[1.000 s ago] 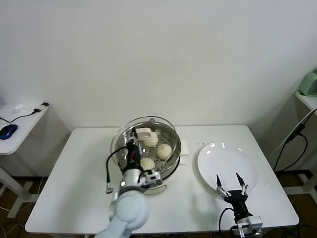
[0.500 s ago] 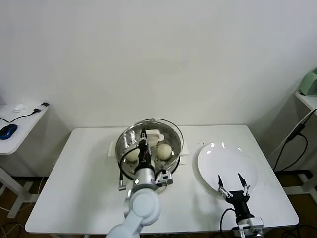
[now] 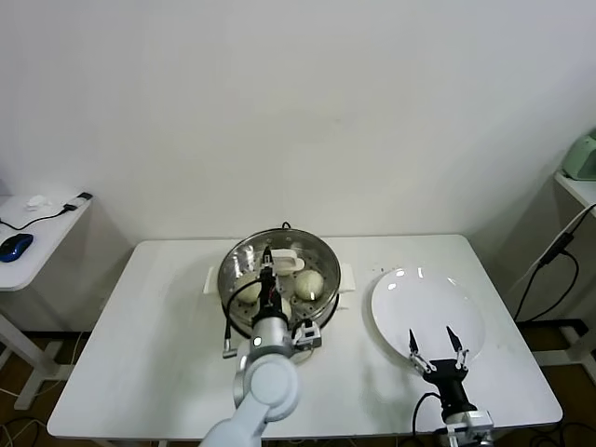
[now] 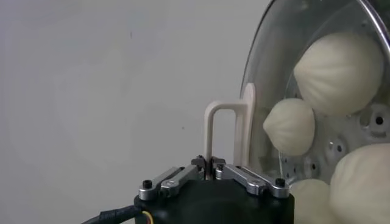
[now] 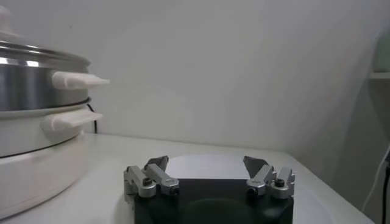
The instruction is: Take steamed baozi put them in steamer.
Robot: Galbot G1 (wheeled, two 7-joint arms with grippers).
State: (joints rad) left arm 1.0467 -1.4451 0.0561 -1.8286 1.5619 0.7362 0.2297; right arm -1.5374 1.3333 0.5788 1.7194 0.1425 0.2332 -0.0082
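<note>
The steamer (image 3: 321,300) stands at the table's middle back on its cream base (image 5: 30,152). Several baozi (image 3: 309,282) lie inside it; the left wrist view shows them (image 4: 338,64) through the glass. My left gripper (image 3: 267,276) is shut on the white handle (image 4: 210,137) of the glass lid (image 3: 244,263) and holds the lid over the steamer. My right gripper (image 3: 436,346) is open and empty at the front edge of the white plate (image 3: 428,303), which has nothing on it. The right wrist view shows the steamer's steel wall (image 5: 30,76) off to one side.
The white table (image 3: 140,317) has bare surface left of the steamer. A side table at far left carries a blue mouse (image 3: 14,246). A shelf with a green object (image 3: 582,154) and a hanging cable (image 3: 549,265) stand at far right.
My left gripper has carried the lid a little to the right and down, over the steamer. The right gripper has stayed by the plate.
</note>
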